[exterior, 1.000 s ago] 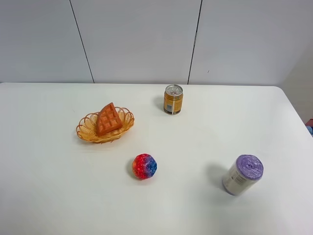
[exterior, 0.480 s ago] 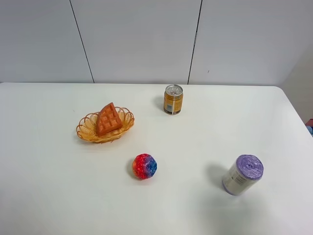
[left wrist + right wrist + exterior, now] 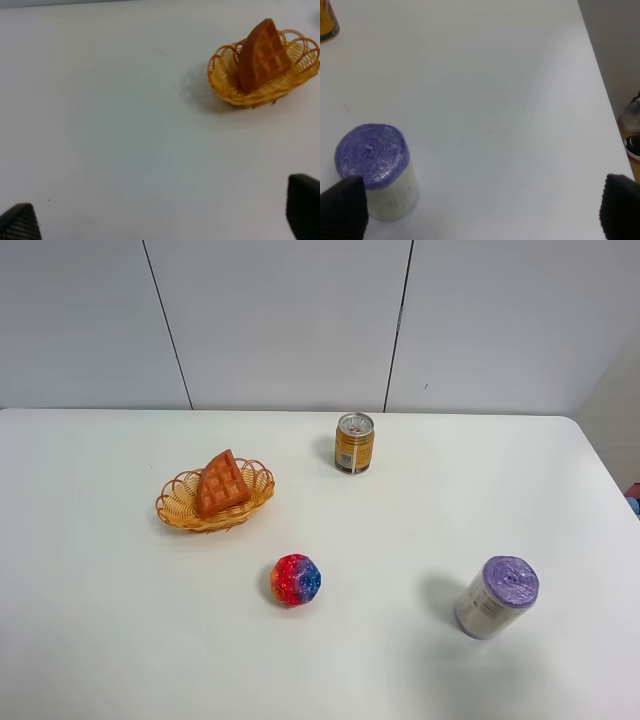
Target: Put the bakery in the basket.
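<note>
The bakery (image 3: 221, 483), an orange-brown waffle wedge with square dents, stands tilted inside the golden wicker basket (image 3: 178, 506) on the left of the table. Both also show in the left wrist view, the bakery (image 3: 262, 54) leaning in the basket (image 3: 225, 90). My left gripper (image 3: 160, 220) is open and empty, well back from the basket, with its fingertips (image 3: 19, 223) wide apart. My right gripper (image 3: 480, 212) is open and empty above the table's right part. Neither gripper shows in the exterior high view.
A red-blue speckled ball (image 3: 295, 580) lies in front of the basket. A yellow drink can (image 3: 354, 443) stands at the back middle. A purple-topped white cylinder (image 3: 496, 597) stands at the right, also in the right wrist view (image 3: 375, 170). The table's right edge (image 3: 602, 90) is close.
</note>
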`<state>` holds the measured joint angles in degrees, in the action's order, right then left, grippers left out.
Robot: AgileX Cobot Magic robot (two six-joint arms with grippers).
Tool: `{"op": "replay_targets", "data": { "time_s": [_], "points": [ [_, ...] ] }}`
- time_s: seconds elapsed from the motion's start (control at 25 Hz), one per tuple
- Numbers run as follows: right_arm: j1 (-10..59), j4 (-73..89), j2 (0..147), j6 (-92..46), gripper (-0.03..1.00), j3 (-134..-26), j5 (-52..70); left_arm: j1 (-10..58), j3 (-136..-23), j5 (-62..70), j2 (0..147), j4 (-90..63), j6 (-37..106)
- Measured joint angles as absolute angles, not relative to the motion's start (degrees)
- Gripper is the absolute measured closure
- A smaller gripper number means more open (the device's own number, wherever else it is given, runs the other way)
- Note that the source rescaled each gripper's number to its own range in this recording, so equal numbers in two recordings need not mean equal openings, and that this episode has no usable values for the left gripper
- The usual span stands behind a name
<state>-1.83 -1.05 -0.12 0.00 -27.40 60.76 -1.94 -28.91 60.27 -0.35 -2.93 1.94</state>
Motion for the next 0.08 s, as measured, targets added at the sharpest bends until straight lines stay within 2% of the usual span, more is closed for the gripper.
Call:
{"op": "replay_targets", "data": {
  "time_s": [0.08],
  "points": [
    [-1.8, -1.0, -0.1, 0.0, 0.16, -27.4, 60.8, -1.9, -28.9, 60.3, -0.4, -2.9, 1.9]
  ]
}}
